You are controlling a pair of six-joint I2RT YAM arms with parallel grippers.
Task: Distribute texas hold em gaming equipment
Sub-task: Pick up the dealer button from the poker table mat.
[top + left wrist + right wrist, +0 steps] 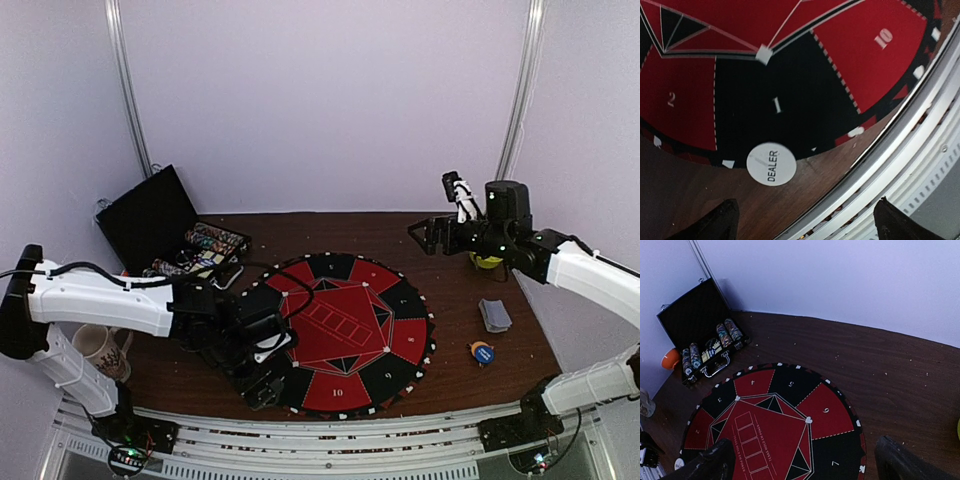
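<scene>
A white round DEALER button (771, 164) lies on the wood at the mat's rim, beside sector 1. My left gripper (805, 225) hovers open and empty over it, at the mat's near-left edge in the top view (262, 378); the button is hidden there. A grey-blue card deck (494, 315) and a blue-and-orange disc (481, 352) lie right of the mat. Rows of striped chips (205, 245) sit in the open black case (692, 320). My right gripper (432, 236) is raised at the back right, open and empty (805, 465).
The round red-and-black poker mat (395, 340) fills the table's middle, also in the right wrist view (827, 412). A yellow bowl (487, 262) sits behind the right arm. A white mug (98, 348) stands at the near left. A metal rail (900, 150) runs along the near edge.
</scene>
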